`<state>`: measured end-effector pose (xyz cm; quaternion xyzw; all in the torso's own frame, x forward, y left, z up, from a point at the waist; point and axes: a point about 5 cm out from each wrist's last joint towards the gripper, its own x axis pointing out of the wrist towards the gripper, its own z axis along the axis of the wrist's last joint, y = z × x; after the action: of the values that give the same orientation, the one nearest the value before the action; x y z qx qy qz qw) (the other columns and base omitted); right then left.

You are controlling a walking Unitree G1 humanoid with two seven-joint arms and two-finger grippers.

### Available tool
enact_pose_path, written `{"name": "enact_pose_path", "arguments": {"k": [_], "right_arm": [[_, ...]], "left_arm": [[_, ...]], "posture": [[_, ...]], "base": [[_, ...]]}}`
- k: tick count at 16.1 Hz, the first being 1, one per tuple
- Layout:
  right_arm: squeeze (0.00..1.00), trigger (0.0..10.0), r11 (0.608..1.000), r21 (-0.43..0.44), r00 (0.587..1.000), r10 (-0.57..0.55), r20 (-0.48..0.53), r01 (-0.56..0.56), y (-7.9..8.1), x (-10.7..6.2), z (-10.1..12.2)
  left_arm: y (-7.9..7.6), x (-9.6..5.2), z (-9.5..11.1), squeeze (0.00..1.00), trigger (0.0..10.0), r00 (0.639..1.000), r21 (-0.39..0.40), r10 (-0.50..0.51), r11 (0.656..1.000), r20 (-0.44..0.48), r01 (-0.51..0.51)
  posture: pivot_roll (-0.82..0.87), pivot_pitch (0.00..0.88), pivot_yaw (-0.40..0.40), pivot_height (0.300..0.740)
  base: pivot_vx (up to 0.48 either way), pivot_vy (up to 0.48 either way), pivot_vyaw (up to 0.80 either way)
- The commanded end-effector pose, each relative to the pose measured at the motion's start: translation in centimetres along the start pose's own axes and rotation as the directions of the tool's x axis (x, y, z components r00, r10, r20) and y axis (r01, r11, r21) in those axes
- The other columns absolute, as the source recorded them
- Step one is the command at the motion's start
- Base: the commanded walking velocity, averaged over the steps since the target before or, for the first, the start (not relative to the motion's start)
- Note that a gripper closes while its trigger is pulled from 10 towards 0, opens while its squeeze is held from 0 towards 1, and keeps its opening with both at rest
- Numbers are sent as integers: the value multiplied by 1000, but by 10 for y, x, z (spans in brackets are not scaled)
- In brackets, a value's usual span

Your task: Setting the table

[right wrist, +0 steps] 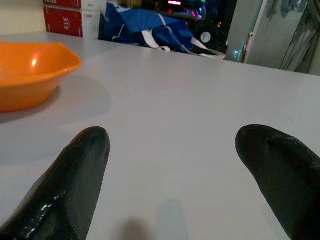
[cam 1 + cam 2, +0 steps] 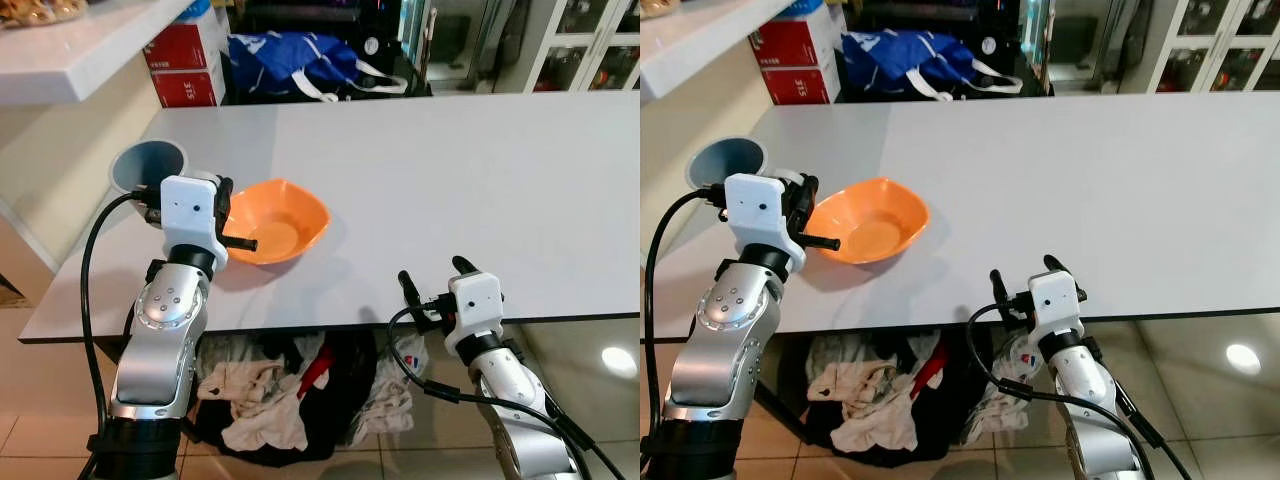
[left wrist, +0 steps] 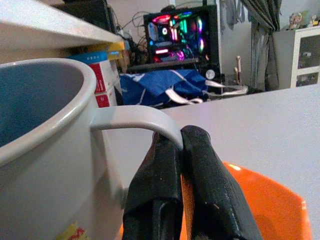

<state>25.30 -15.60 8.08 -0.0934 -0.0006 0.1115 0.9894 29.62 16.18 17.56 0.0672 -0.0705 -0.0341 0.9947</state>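
A grey-blue mug [image 2: 148, 165] is at the table's left edge, beside an orange bowl [image 2: 280, 222] that rests on the white table [image 2: 450, 170]. My left gripper [image 3: 181, 145] is shut on the mug's curved handle [image 3: 135, 117], pinching it between both fingertips. In the left wrist view the mug [image 3: 45, 150] looms large and the bowl [image 3: 265, 200] lies just beyond the fingers. I cannot tell whether the mug touches the table. My right gripper [image 2: 433, 275] stands open and holds nothing, level with the table's front edge, to the right of the bowl [image 1: 30, 70].
A white counter [image 2: 70, 50] juts over the far left. Red boxes [image 2: 185, 60] and a blue bag [image 2: 290, 60] sit behind the table. A heap of clothes [image 2: 290, 390] lies on the floor under the front edge. The table's right half is bare.
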Motion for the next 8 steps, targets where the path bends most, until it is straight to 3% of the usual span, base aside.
{"name": "enact_pose_path", "arguments": {"k": [1, 8], "right_arm": [[0, 10000, 1000, -11, 1000, -1, 9, 1, -2, 0, 4], [0, 10000, 1000, -9, 1000, 1, 6, -1, 0, -2, 3]], "left_arm": [[-3, 0, -1, 0, 0, 1000, 0, -14, 1000, -9, 14], [2, 1, -7, 0, 0, 999, -3, -2, 1000, -34, 2]], "posture": [[-112, 0, 68, 736], [-113, 0, 71, 736]], "base": [[285, -382, 0], [321, -352, 0]]}}
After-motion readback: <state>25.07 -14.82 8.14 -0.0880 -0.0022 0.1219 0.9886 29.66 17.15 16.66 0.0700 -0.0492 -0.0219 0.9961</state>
